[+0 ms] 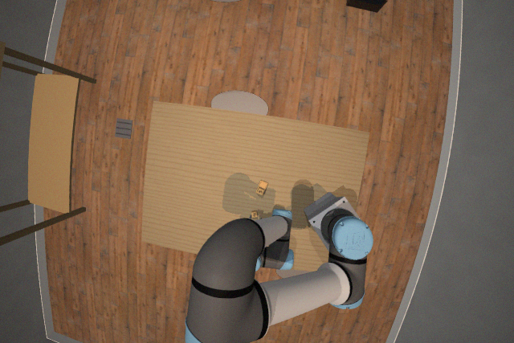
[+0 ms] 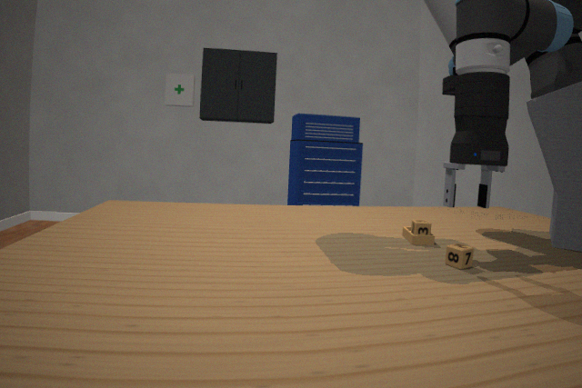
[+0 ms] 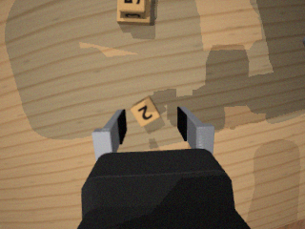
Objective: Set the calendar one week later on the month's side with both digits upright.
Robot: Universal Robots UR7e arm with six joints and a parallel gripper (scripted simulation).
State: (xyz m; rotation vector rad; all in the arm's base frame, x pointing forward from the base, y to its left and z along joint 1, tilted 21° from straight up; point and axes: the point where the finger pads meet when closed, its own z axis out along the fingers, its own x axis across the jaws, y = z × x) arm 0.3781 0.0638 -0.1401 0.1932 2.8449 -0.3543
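A wooden cube [image 1: 254, 214] [image 2: 459, 256] [image 3: 145, 112] sits flat on the table outside the tray, a 2 on top, 8 and 7 on the sides facing the exterior camera. The small wooden tray [image 2: 422, 239] [image 3: 135, 21] stands flat on the table, farther up in the wrist view. The other cube [image 2: 421, 227] [image 3: 131, 6] is in the tray, a 3 on its side facing the exterior camera; its top digit is cut off in the wrist view. My gripper [image 2: 466, 205] [image 3: 152, 118] is open and empty, well above the table, with the loose cube below and between its fingers in the wrist view.
The wooden table [image 1: 186, 157] [image 2: 187, 308] carries the arm's shadows around the cubes. In the top view the arm's links pass close to the loose cube and hide the fingers. A blue cabinet [image 2: 325, 167] stands beyond the table.
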